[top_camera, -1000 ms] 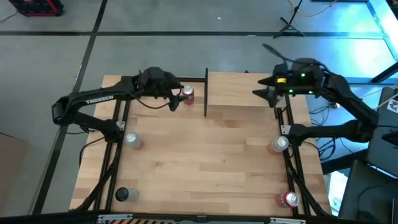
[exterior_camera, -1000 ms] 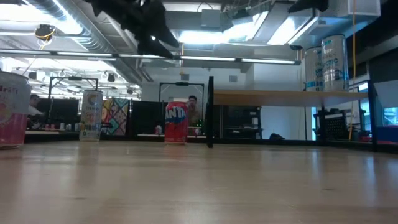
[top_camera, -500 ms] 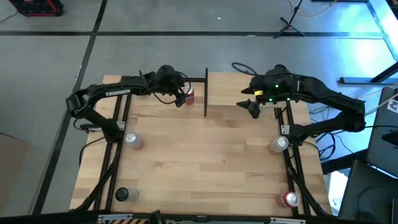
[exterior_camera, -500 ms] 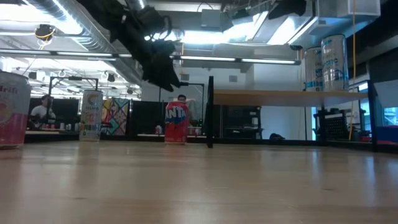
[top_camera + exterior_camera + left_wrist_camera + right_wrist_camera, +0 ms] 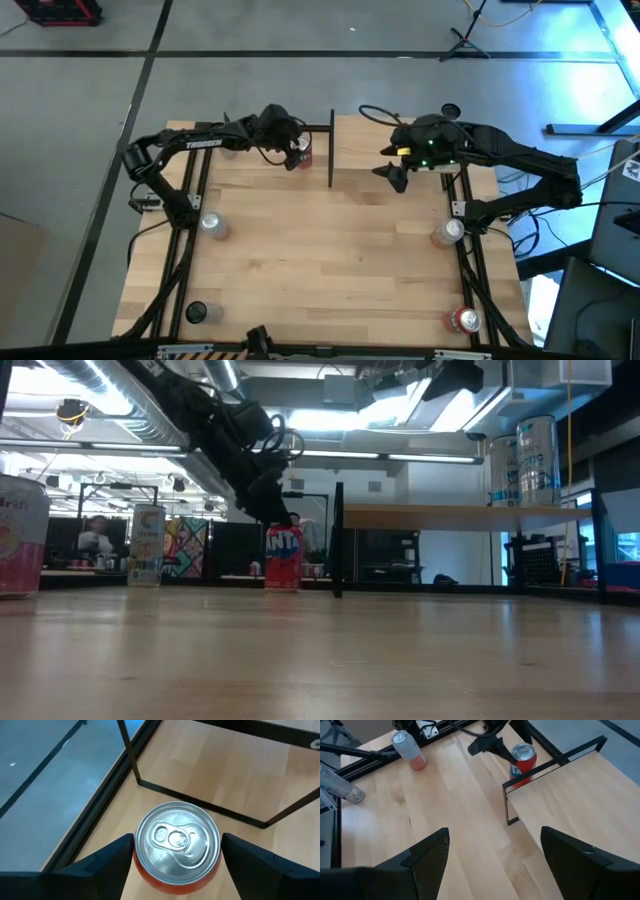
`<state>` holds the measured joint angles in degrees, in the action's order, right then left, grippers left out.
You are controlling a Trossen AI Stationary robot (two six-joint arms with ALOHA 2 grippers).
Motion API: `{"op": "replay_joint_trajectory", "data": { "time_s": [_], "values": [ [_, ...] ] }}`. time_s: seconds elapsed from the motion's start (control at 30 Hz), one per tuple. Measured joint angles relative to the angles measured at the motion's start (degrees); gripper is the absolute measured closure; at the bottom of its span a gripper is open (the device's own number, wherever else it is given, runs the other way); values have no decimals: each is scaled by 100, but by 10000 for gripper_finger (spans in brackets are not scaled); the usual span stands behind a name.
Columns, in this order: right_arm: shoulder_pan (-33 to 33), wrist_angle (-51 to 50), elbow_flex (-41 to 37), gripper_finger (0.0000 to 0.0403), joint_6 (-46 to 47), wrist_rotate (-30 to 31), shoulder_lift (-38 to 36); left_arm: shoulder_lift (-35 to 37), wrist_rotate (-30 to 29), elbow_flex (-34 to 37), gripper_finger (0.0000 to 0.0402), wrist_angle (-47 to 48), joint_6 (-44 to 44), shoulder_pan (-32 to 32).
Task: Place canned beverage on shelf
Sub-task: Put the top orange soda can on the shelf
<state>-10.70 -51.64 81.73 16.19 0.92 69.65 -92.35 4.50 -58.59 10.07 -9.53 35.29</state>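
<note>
My left tool sits wide open, straddling the red can on the bench just beside the shelf. Closing off-centre (fingers look level, I think) could tip it.

In the high view the left end effector covers most of the red can near the surface's far edge, so the fingers' contact with it cannot be told there. The left wrist view shows the can from above, its body mostly hidden beneath its lid. In the low view the pink can is cropped by the picture's edge, and the right end effector is mostly out of frame.
</note>
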Motion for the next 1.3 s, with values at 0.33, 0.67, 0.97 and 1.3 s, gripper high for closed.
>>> {"op": "replay_joint_trajectory", "data": {
  "time_s": [0.33, 0.67, 0.97, 1.3],
  "values": [
    [-2, 134, 0, 100, 9, -41, 6, -243, 388, -22, 118, -138, -134, 0],
    [-2, 96, 0, 100, 8, -43, 5, -241, 394, -22, 195, -131, -139, -2],
    [158, 103, 0, 100, 255, -174, -1, 293, 187, -36, 201, 471, 69, -121],
    [613, 45, 0, 100, 47, 115, -46, 953, 182, -623, 202, 1619, 229, -572]
  ]
}}
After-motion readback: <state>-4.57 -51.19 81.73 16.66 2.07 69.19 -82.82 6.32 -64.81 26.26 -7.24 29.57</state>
